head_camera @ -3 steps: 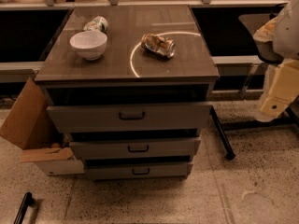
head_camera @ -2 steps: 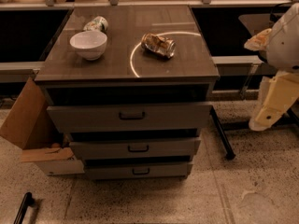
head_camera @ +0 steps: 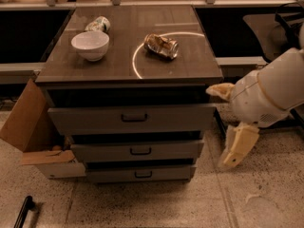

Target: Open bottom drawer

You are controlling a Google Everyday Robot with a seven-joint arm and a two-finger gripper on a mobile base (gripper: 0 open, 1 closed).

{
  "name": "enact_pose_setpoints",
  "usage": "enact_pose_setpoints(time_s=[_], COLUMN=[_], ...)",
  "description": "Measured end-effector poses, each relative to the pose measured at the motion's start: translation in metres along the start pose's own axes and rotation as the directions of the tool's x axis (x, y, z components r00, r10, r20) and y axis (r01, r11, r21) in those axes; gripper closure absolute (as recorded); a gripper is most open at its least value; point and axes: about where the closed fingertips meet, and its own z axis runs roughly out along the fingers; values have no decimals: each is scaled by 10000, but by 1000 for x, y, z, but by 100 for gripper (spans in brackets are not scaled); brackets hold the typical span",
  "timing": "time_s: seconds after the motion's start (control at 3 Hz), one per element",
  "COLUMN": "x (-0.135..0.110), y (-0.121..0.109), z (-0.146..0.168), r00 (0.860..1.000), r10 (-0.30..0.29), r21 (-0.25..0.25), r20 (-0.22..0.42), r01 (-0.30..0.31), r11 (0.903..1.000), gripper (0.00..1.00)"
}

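The bottom drawer (head_camera: 114,174) is the lowest and narrowest grey-brown front of the three-drawer cabinet, with a small dark bar handle (head_camera: 143,174) at its centre. Its front sits set back under the middle drawer (head_camera: 104,152). My gripper (head_camera: 237,148) hangs cream-coloured from the white arm (head_camera: 268,94), to the right of the cabinet at about the height of the middle drawer. It is apart from the drawer fronts and holds nothing that I can see.
The top drawer (head_camera: 85,118) is widest. On the cabinet top (head_camera: 190,65) are a white bowl (head_camera: 90,45), a tipped cup (head_camera: 98,23) and a crushed can (head_camera: 162,46). An open cardboard box (head_camera: 28,127) stands to the left. A dark bar (head_camera: 23,211) lies on the floor.
My arm has swung left and down, bringing the gripper closer to the cabinet's right side. The drawers and tabletop objects have not moved.
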Motion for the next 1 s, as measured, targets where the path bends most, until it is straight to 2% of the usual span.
enact_pose_setpoints(time_s=[0.33,0.67,1.0], x=[-1,-1,5], y=[23,23,29], z=[62,62,92], r00=[9937,9937,9954], r10=[-151,-151,-251], r21=[-1019,-1019,-1289], r20=[1112,1112,920], r01=[265,265,369], r11=[9944,9944,9910], gripper=[0,0,0])
